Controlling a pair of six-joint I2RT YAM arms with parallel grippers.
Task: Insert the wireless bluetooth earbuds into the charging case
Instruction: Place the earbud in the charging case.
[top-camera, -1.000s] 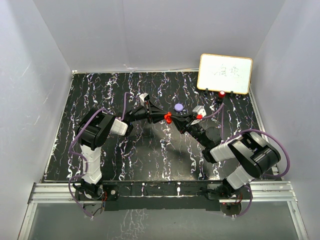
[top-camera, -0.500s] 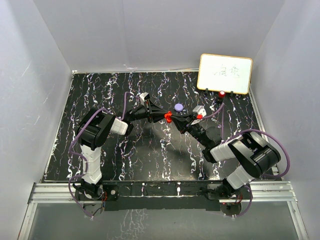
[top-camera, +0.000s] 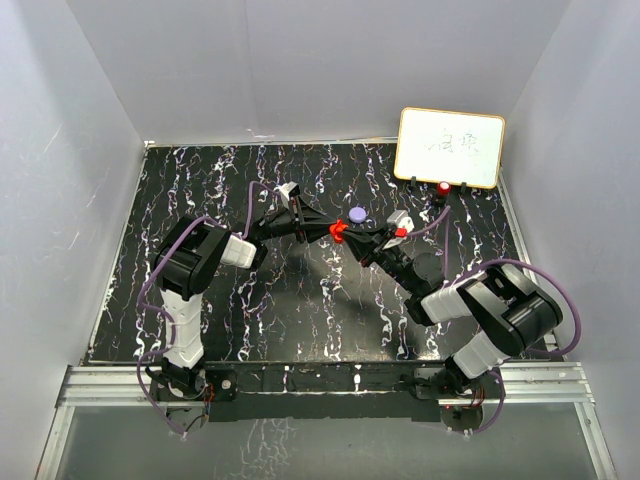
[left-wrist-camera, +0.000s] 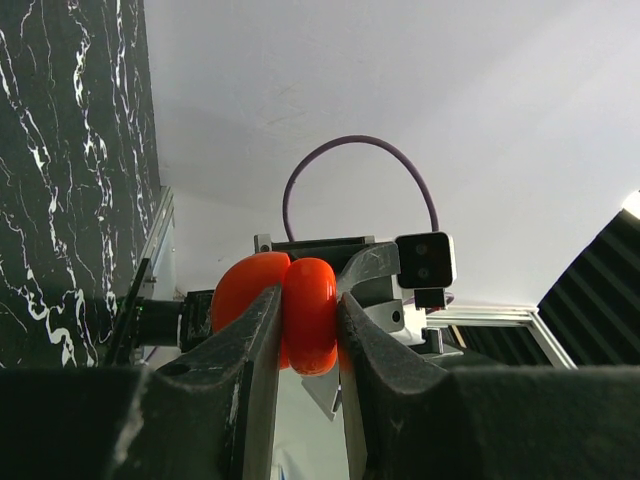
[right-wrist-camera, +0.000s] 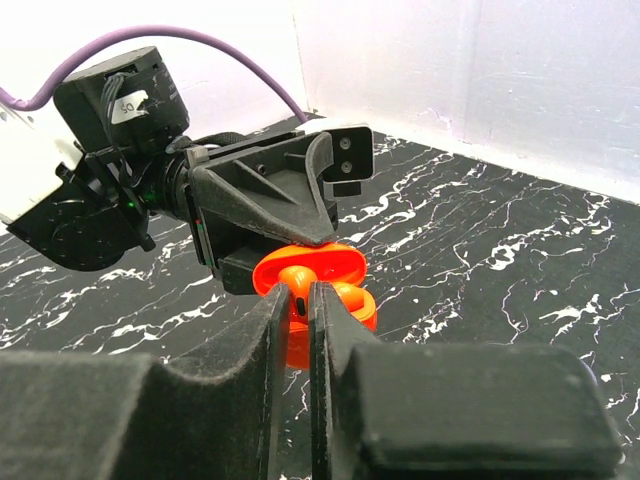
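Reaching toward the right end effector (right-wrist-camera: 302, 298), left end effector (left-wrist-camera: 308, 305) clamps red case (right-wrist-camera: 335, 262).

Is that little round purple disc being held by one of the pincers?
No, the round purple disc lies free on the black white-veined tabletop, with nothing gripping it.

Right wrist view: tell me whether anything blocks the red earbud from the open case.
Nothing visible does. The right gripper pinches the red earbud directly at the mouth of the open red case, which the left gripper clamps; no other object lies between them.
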